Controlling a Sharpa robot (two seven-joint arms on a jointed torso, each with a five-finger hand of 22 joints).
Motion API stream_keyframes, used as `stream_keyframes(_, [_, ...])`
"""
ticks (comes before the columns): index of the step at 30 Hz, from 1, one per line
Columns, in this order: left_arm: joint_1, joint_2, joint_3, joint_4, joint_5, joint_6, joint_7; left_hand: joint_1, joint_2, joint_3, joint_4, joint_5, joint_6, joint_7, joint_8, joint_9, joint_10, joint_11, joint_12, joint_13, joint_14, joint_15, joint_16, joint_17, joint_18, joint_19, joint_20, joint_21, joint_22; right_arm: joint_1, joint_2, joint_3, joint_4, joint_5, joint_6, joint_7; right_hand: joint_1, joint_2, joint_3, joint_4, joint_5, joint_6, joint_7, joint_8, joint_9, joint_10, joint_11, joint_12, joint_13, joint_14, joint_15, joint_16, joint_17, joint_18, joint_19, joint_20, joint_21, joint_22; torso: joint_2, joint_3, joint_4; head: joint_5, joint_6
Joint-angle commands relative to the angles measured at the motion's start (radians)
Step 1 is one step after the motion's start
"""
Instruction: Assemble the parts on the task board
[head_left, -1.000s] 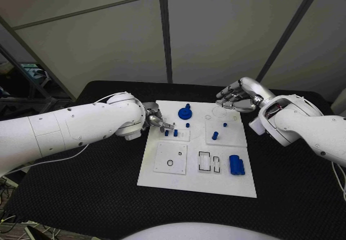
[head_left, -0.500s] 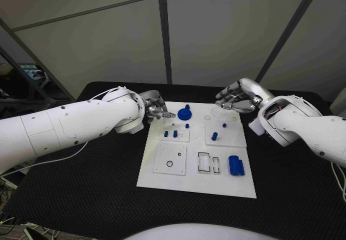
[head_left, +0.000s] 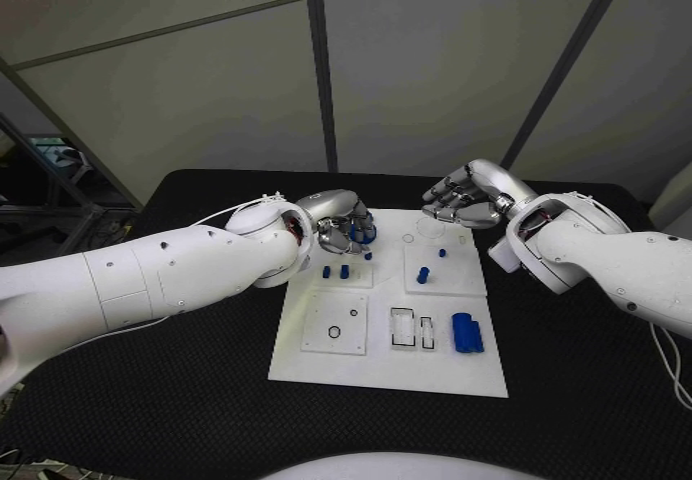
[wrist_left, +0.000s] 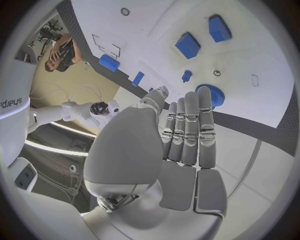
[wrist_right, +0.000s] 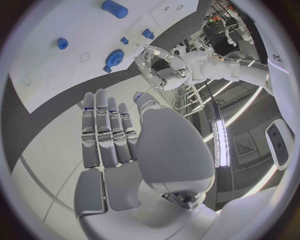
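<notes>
Left robot hand (head_left: 340, 226) empty over blue gear (head_left: 362, 234), right robot hand (head_left: 464, 198) empty, task board (head_left: 389, 372) below

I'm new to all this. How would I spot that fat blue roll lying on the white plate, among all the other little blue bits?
Start at the white rectangular task board in the middle of the black table. Go to its near edge, on the robot's right, beside two thin black-outlined slots. The big blue cylinder lies there on its side, much larger than the small blue pegs farther back.
</notes>
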Motion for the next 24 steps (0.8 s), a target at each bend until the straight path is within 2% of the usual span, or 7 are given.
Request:
stream_keyframes(1, [-0.002, 0.014, 0.000, -0.023, -0.127, -0.002, 0.090, -0.008, -0.013, 0.005, -0.003, -0.012, 0.014, -0.004, -0.008, -0.015, 0.005, 0.003, -0.018, -0.024, 0.006, 0.003, 0.015, -0.003, -0.019, 0.008, 0.000, 0.000, 0.002, 0.002, 0.001, 0.001, 0.001, 0.003, 0.007, 0.012, 0.013, 0.001, 0.001, -0.003, 0.005, 0.006, 0.001, 0.001, 0.001, -0.006, -0.002, -0.006, -0.002, -0.006, 0.002, -0.005, -0.001, 0.012, -0.001, 0.008, -0.004, -0.001, 0.001, -0.0005, -0.0007, -0.003, 0.000])
stream_keyframes(2, [-0.003, 0.020, -0.001, -0.031, -0.136, 0.004, 0.092, -0.010, -0.012, 0.009, -0.007, -0.041, 0.019, -0.006, -0.014, -0.024, 0.007, 0.001, -0.028, -0.037, 0.008, 0.004, 0.024, -0.004, -0.019, 0.013, -0.001, 0.000, 0.003, 0.002, 0.001, 0.001, 0.001, 0.003, 0.007, 0.012, 0.013, 0.001, 0.001, -0.003, 0.005, 0.006, 0.001, 0.001, 0.001, -0.006, -0.002, -0.006, -0.002, -0.006, 0.002, -0.005, -0.001, 0.012, -0.001, 0.008, -0.004, -0.001, 0.001, -0.0005, -0.0010, -0.003, 0.001])
stream_keyframes(3, [-0.004, 0.024, -0.001, -0.036, -0.142, 0.009, 0.093, -0.008, -0.009, 0.015, -0.012, -0.096, 0.021, -0.007, -0.021, -0.033, 0.009, 0.003, -0.037, -0.050, 0.010, 0.004, 0.032, -0.005, -0.019, 0.016, 0.000, 0.001, 0.004, 0.002, 0.001, 0.001, 0.001, 0.003, 0.007, 0.012, 0.013, 0.001, 0.001, -0.003, 0.005, 0.006, 0.001, 0.001, 0.001, -0.006, -0.002, -0.006, -0.002, -0.006, 0.002, -0.005, -0.001, 0.012, -0.001, 0.008, -0.004, -0.001, 0.001, -0.0003, 0.0002, -0.005, 0.001])
stream_keyframes(5, [-0.006, 0.033, -0.001, -0.047, -0.156, 0.020, 0.092, -0.012, -0.010, 0.020, -0.018, -0.123, 0.028, -0.009, -0.028, -0.044, 0.011, 0.002, -0.048, -0.066, 0.010, 0.003, 0.042, -0.008, -0.019, 0.020, 0.000, 0.000, 0.005, 0.002, 0.003, 0.001, 0.001, 0.003, 0.007, 0.013, 0.013, 0.001, 0.001, -0.003, 0.005, 0.006, 0.001, 0.001, 0.001, -0.006, -0.002, -0.006, -0.002, -0.006, 0.002, -0.005, -0.001, 0.012, -0.001, 0.008, -0.004, -0.001, 0.001, -0.0005, 0.0007, -0.005, 0.001])
stream_keyframes(24, [-0.018, 0.106, -0.001, -0.145, -0.203, 0.087, 0.068, -0.013, 0.005, 0.059, -0.042, -0.131, 0.066, -0.006, -0.043, -0.073, 0.028, 0.005, -0.079, -0.117, 0.018, 0.002, 0.088, -0.015, -0.019, 0.040, -0.003, 0.012, 0.023, 0.002, 0.008, 0.001, -0.001, 0.003, 0.008, 0.014, 0.013, 0.000, 0.002, -0.003, 0.005, 0.006, 0.002, 0.001, 0.001, -0.006, -0.002, -0.006, -0.002, -0.006, 0.002, -0.006, -0.002, 0.012, -0.001, 0.008, -0.005, -0.002, 0.000, -0.0003, 0.0013, -0.007, 0.001])
